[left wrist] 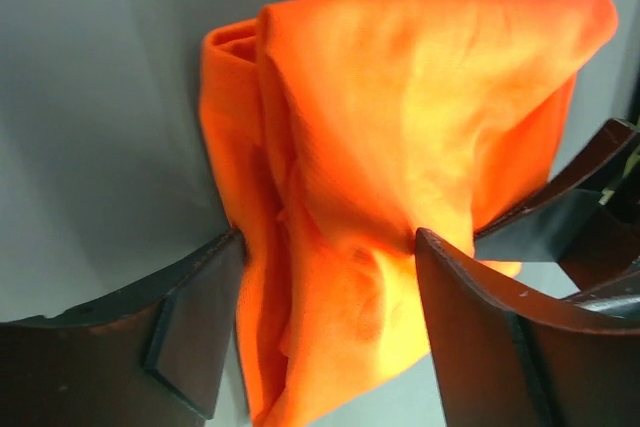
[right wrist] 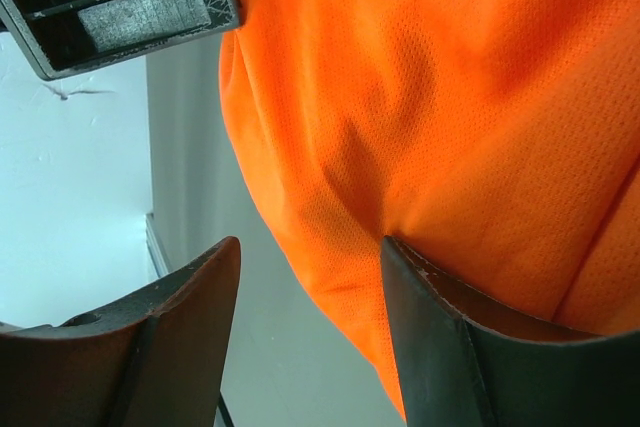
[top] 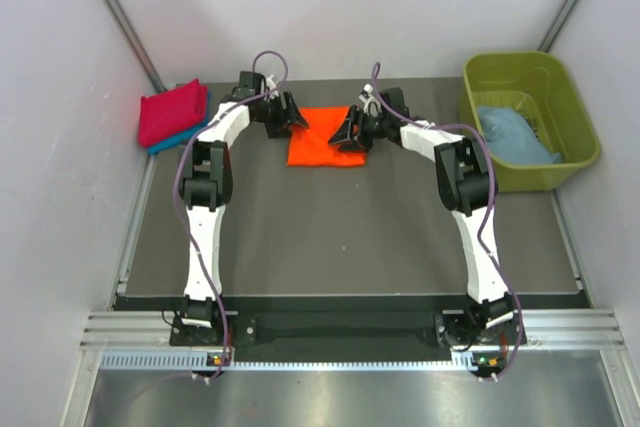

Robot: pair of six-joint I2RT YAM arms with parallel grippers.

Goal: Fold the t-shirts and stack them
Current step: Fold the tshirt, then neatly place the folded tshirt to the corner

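The orange t-shirt (top: 322, 139) lies folded at the back middle of the table. My left gripper (top: 287, 119) is at its left edge. In the left wrist view it (left wrist: 328, 237) stands open and wide, with a bunched fold of the orange t-shirt (left wrist: 400, 127) filling the gap and touching both fingers. My right gripper (top: 350, 130) is at the shirt's right edge. It (right wrist: 310, 242) is open: the orange cloth (right wrist: 430, 97) rests against the right finger (right wrist: 440, 327), with a gap to the left one. A crimson-pink t-shirt (top: 172, 112) lies folded on a light blue one (top: 172, 141) at the far left.
An olive-green tub (top: 575, 112) stands at the back right with a crumpled light blue t-shirt (top: 512, 135) inside. White walls enclose the table on three sides. Both arms reach from the near edge to the back.
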